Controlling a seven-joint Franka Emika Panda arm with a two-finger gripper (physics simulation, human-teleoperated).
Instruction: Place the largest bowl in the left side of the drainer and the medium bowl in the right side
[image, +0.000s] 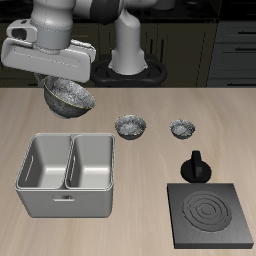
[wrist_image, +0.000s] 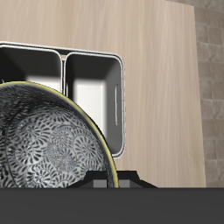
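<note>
Gripping largest bowl (image: 70, 96) at rim, claw (image: 52, 82) clenched — bowl tilted, airborne behind drainer (image: 67, 175)

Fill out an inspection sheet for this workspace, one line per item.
Surface: light wooden table, no spills seen.
Job's things: largest bowl held tilted in the air behind the drainer; both compartments empty; medium bowl on the table.
Clutter: smallest bowl, black stove knob, black ringed plate.
Grippers: gripper shut on the largest bowl's rim.
Cables: nothing seen.
Surroundings: dark cabinets behind the table.
</note>
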